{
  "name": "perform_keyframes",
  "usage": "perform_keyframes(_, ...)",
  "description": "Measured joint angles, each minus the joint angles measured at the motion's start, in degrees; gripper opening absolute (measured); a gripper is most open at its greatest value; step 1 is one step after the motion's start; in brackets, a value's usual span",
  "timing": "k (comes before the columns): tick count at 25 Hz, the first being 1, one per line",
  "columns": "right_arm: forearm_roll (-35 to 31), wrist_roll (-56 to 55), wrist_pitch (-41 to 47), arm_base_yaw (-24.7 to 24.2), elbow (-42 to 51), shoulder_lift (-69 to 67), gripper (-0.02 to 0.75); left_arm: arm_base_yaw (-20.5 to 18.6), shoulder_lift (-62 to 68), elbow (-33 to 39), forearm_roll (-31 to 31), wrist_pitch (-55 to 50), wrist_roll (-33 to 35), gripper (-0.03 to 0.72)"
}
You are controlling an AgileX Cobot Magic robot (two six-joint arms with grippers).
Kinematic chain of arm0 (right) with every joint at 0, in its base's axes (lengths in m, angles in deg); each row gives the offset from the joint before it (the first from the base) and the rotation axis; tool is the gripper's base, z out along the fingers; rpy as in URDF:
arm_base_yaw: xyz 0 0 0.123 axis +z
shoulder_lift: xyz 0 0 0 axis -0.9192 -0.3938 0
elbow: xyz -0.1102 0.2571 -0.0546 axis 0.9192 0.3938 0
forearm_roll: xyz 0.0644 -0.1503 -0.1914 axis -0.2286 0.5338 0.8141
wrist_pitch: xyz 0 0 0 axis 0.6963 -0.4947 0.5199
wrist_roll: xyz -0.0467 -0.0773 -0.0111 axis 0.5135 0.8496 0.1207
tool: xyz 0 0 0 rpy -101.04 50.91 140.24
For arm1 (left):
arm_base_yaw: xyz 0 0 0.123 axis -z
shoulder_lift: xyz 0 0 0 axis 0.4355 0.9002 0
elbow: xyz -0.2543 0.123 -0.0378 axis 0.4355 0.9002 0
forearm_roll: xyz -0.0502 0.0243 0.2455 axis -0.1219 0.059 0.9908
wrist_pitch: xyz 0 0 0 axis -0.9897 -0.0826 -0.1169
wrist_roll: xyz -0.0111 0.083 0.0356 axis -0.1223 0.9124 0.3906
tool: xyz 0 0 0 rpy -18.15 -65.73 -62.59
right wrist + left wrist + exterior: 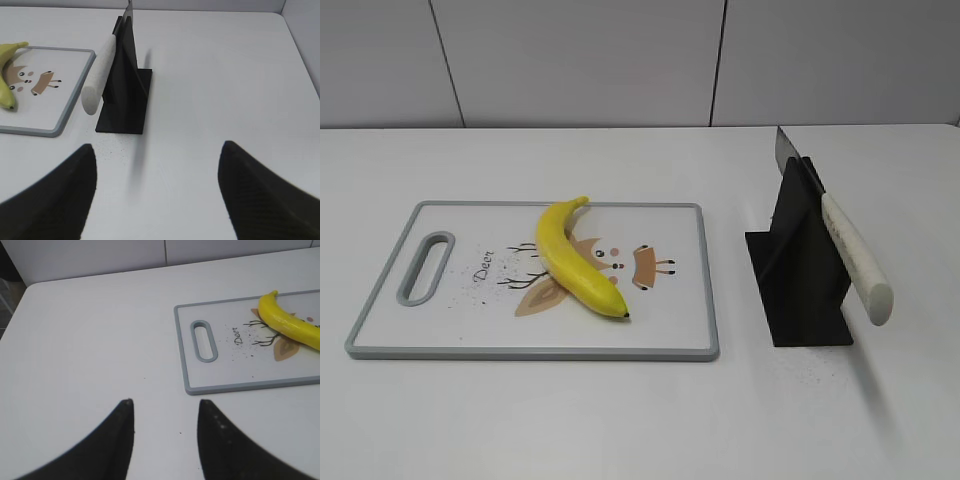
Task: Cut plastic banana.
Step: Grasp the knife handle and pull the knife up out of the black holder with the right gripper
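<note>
The plastic banana (574,260) is glossy yellow with a dark tip. It lies whole on a white cutting board (440,320) with a grey rim and a deer print. It also shows in the left wrist view (290,325) and the right wrist view (6,70). A knife (850,250) with a white handle rests slanted in a black stand (800,270), handle toward the front. My left gripper (165,402) is open and empty over bare table left of the board. My right gripper (157,150) is open and empty, in front of the stand (127,95). Neither gripper shows in the exterior view.
The board's handle slot (205,340) is at its left end. The white table (620,420) meets a tiled wall at the back. The table's right edge (300,45) lies beyond the stand.
</note>
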Motion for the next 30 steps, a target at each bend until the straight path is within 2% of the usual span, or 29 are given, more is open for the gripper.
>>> perform_keyframes(30, -0.05, 0.0, -0.11, 0.0, 0.0, 0.0, 0.591, 0.0, 0.0, 0.0, 0.35, 0.0, 0.0, 0.293)
